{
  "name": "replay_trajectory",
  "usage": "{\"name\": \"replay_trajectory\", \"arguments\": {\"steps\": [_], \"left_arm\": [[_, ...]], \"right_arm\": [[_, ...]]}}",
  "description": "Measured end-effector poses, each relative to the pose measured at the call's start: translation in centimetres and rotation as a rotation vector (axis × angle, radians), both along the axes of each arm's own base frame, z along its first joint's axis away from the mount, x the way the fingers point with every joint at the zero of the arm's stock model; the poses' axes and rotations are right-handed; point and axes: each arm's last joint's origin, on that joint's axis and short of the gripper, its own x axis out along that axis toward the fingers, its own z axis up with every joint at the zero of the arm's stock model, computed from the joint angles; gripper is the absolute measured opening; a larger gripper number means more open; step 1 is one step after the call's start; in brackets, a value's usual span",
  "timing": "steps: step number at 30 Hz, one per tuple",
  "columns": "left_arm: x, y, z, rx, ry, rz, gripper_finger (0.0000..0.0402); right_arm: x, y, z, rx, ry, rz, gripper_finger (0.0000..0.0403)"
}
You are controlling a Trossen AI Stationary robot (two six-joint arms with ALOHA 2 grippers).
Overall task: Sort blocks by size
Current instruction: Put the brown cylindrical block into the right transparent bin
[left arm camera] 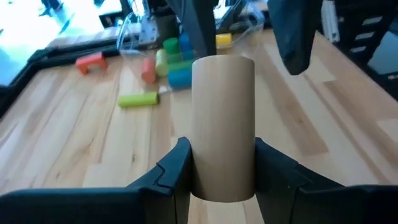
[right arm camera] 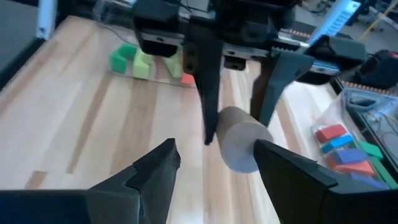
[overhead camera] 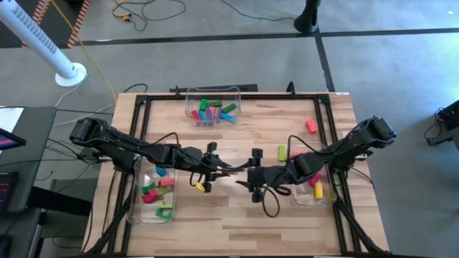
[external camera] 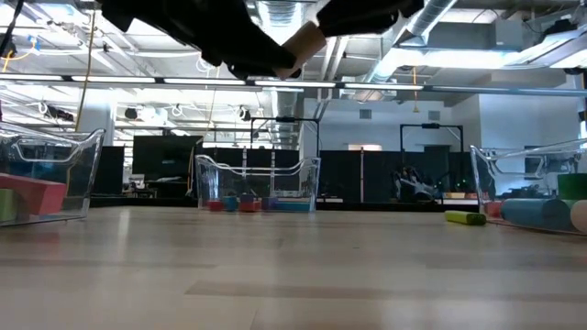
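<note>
**Above mid-table: tan cylinder in my left jaws**

Over the table's middle, the tan cylinder (left arm camera: 223, 124) sits clamped between my left gripper (left arm camera: 222, 163) fingers, lifted off the wood. My right gripper (right arm camera: 214, 163) faces it from the right, jaws spread apart, holding nothing. Clear bins (overhead camera: 213, 107) at left, far centre and right hold coloured blocks (overhead camera: 158, 193); a green cylinder (overhead camera: 282, 152) lies loose on the table (overhead camera: 229, 222).
</note>
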Motion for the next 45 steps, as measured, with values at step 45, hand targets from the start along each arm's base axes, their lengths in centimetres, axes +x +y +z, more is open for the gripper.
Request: {"name": "replay_trajectory", "arguments": {"steps": [45], "left_arm": [[-0.2, 0.0, -0.3, -0.01, 0.069, -0.008, 0.0124]], "right_arm": [[2.8, -1.5, -0.1, 0.008, 0.093, -0.035, 0.026]]}}
